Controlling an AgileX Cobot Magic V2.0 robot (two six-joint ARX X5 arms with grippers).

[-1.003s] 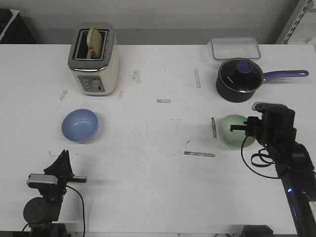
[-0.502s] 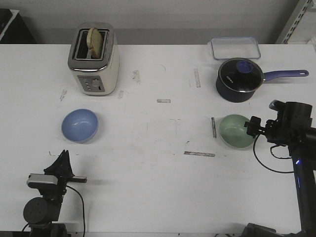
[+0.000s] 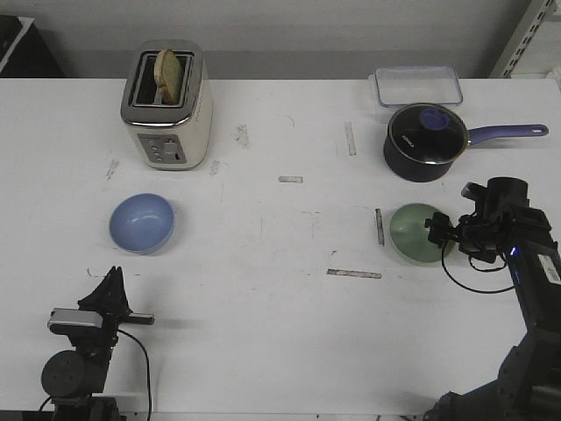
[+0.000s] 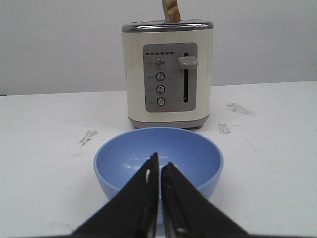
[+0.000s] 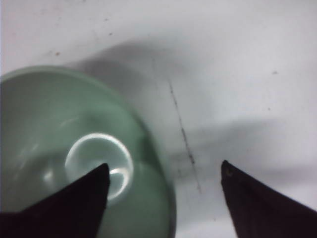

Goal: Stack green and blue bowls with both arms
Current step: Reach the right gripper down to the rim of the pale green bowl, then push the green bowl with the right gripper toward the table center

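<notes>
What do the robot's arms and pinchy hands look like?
Both arms are black and chunky. The right arm has a thin black cable looping beside it, a white sticker and a small blue light. The left arm has a grey block on top. The left gripper has long, flat, pointed black fingers.

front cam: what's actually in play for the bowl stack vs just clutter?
In play: green bowl with the right gripper at its rim, jaws open; blue bowl; left gripper, shut, just short of it.

Clutter: toaster with bread, dark blue saucepan, clear container.
</notes>
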